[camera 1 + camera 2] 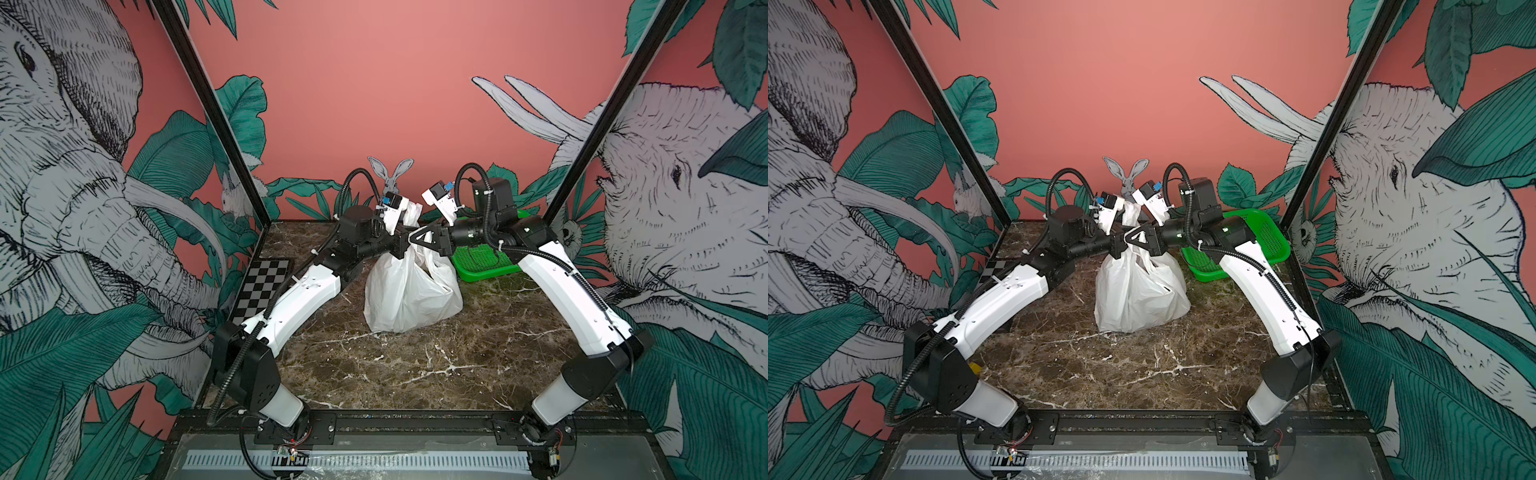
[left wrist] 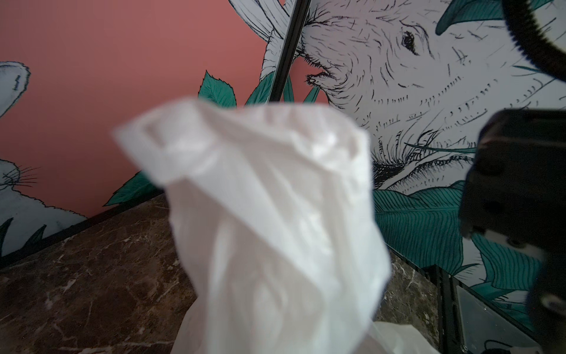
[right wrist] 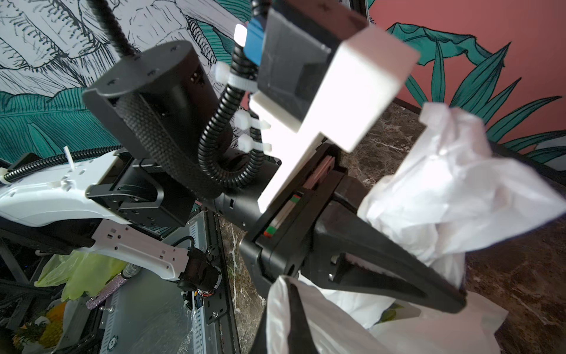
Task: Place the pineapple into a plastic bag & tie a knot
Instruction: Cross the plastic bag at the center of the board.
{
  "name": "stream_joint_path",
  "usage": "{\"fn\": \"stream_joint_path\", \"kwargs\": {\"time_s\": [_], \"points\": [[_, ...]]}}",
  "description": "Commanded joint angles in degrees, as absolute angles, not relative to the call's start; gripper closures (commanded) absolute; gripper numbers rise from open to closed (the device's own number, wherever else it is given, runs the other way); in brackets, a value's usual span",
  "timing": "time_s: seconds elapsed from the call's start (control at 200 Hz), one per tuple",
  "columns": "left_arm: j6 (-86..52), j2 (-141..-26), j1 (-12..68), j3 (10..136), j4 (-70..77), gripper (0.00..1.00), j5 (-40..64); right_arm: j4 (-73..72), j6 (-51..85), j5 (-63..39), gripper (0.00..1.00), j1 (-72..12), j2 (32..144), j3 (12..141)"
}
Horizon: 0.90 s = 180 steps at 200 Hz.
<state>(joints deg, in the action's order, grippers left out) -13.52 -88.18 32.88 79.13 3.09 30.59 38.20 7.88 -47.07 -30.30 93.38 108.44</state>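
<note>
The white plastic bag [image 1: 409,295] stands bulging on the marble table, toward the back, in both top views. Both grippers meet above it and cross at the bag's neck. My left gripper [image 3: 453,298] is shut on one bunched handle, whose loose end [image 3: 459,190] sticks up past it. In the left wrist view that handle [image 2: 269,214] hides the jaws. My right gripper [image 1: 412,240] is shut on the other handle, with plastic wrapped round its finger [image 3: 294,309]. The pineapple is hidden inside the bag, apart from a small yellow-green patch [image 3: 388,314]. No knot is in view.
A green mesh basket [image 1: 486,262] lies at the back right, partly under my right arm. A checkerboard [image 1: 266,286] lies by the left wall. Printed walls and black frame posts [image 1: 216,116] close in the table on three sides.
</note>
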Motion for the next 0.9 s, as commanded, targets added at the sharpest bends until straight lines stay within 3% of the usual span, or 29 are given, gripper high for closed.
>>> {"fn": "stream_joint_path", "kwargs": {"time_s": [0.0, 0.195, 0.345, 0.415, 0.895], "points": [[-14.8, -87.4, 33.2, 81.1, 4.6, 1.0, 37.5, 31.2, 10.1, -46.6, 1.0, -30.4, 93.0, 108.0], [-15.7, -87.5, 33.2, 80.1, 5.1, 1.0, 39.4, 26.2, 13.5, -46.5, 1.0, -30.4, 92.8, 105.3], [-14.1, -86.1, 33.1, 78.8, 3.4, 0.58, 37.8, 25.1, 13.8, -44.6, 1.0, -30.3, 92.2, 103.7], [-12.6, -85.0, 33.1, 78.2, 1.6, 0.46, 36.6, 24.7, 14.2, -44.0, 1.0, -30.3, 92.3, 103.1], [-11.4, -75.1, 30.7, 74.4, -0.9, 0.16, 25.4, 23.2, 15.6, -43.6, 1.0, -30.2, 88.7, 99.5]]}}
